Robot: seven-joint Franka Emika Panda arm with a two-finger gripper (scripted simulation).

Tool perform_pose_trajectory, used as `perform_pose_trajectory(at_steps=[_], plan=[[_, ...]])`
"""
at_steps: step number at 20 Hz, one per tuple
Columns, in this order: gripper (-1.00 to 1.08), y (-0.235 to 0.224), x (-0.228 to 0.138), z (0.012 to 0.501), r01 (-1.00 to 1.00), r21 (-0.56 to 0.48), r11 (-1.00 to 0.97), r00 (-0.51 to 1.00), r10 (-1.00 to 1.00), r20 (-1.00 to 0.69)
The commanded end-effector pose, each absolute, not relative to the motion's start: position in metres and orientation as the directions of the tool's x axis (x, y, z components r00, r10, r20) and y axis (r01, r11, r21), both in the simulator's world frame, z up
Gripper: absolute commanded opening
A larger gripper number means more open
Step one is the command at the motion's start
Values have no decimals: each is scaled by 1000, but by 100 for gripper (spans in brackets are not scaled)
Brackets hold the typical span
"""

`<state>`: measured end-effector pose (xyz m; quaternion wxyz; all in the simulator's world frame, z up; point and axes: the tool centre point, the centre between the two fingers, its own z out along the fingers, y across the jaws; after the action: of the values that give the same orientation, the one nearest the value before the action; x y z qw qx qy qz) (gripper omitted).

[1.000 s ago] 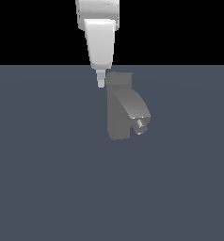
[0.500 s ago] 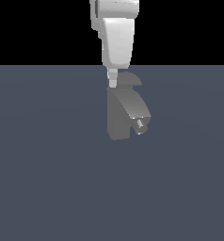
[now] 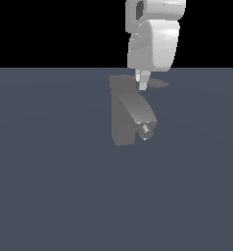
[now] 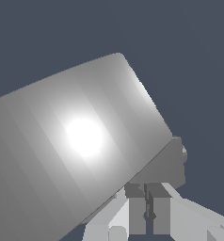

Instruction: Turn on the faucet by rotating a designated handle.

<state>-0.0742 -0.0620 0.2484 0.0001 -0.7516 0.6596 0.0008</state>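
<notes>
The matte grey faucet (image 3: pixel 122 122) stands upright in the middle of the exterior view. Its curved spout ends in a small shiny nozzle (image 3: pixel 146 130) toward that view's right. The thin flat handle (image 3: pixel 158 84) sticks out from the top cap toward the exterior view's right. My gripper (image 3: pixel 142 85) hangs from the white arm straight above. It is shut with nothing between its fingers, and its tips are at the blade's level against its inner part. In the wrist view the broad handle blade fills most of the picture, with the gripper (image 4: pixel 149 217) beside it.
A flat dark blue-grey floor (image 3: pixel 50 186) stretches all around the faucet, with a black background behind it. The white wrist housing (image 3: pixel 153 44) looms over the faucet's top.
The arm has travelled steadily toward the exterior view's right, from beside the cap to over it. The handle blade now shows pointing out to that side.
</notes>
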Motion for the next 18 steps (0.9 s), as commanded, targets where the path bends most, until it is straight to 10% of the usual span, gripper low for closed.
perform_pose_trajectory(at_steps=[1, 18], plan=[[-100, -93, -76, 249, -995, 0, -99, 99, -995, 0], [-100, -116, -33, 248, -994, 0, -114, 114, -994, 0]])
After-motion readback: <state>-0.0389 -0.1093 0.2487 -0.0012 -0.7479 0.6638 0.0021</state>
